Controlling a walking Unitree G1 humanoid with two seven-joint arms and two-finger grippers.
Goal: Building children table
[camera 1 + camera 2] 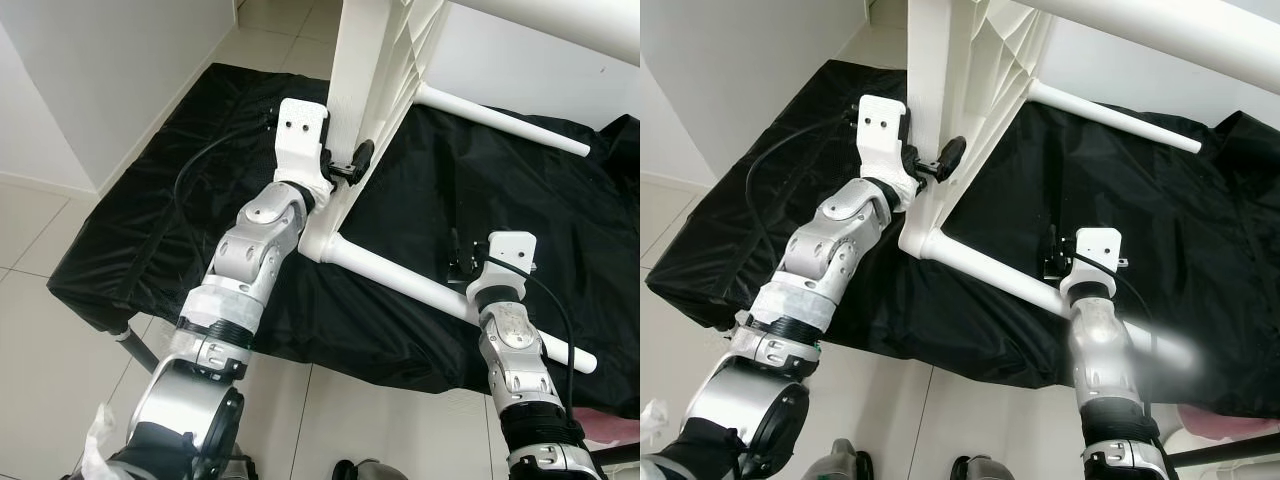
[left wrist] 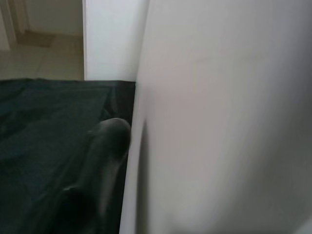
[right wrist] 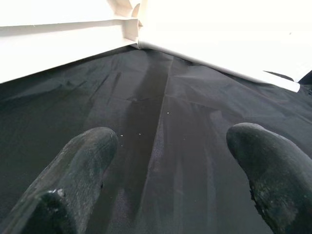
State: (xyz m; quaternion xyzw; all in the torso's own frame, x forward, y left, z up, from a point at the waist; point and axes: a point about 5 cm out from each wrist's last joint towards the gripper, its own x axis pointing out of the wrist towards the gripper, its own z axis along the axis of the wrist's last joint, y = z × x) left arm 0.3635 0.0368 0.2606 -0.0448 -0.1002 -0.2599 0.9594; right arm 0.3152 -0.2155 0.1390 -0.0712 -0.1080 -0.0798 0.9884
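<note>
A white plastic children's table stands tipped on its side on a black cloth. Its ribbed underside faces right. Three white round legs stick out from it, a near leg and a far leg low on the cloth and an upper one. My left gripper is shut on the tabletop's edge, with one black finger pressed beside the white panel. Just past the near leg, my right gripper hovers low over the cloth. It is open and holds nothing, and the tabletop's rim lies ahead of it.
The cloth covers a low platform with a metal support at its near left corner. A white wall rises on the left. Pale tiled floor lies in front, and a pink object sits at the bottom right.
</note>
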